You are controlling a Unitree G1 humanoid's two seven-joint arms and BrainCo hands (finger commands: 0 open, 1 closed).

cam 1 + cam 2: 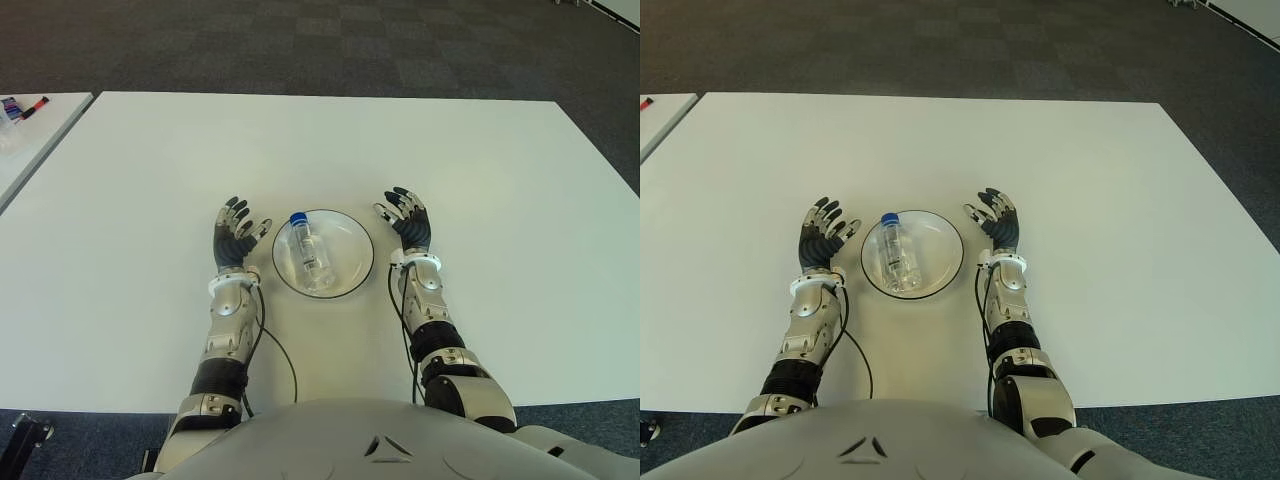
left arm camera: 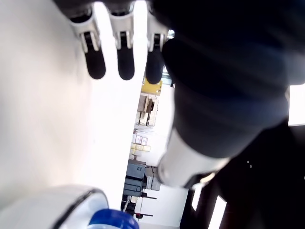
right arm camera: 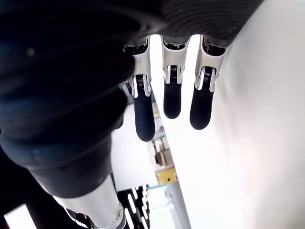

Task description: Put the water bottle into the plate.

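The water bottle (image 1: 309, 252) is seen lying on its side inside the plate (image 1: 353, 236), its blue cap (image 1: 298, 218) turned toward the far side of the bench (image 1: 300, 140). The bottle is contained within the dark rim of the plate, with a crescent of bare plate left on its right.

The left hand (image 1: 236, 237) is placed just beside the plate on its left, and the right hand (image 1: 407, 222) just beside it on the right; neither is touching the plate or the bottle. The fingers (image 3: 171, 102) of the right hand are shown extended and apart, with nothing held. The fingers (image 2: 126, 64) of the left hand are likewise stretched out and slightly parted, empty, with the plate rim and the blue cap visible nearby in the left wrist view.

Wide bare bench surface is left around the plate and hands, to the far edge and toward both side edges. Dark carpet (image 1: 330, 45) is seen beyond the far edge. A second white surface (image 1: 30, 140) is set at the far left, separated by a narrow gap.
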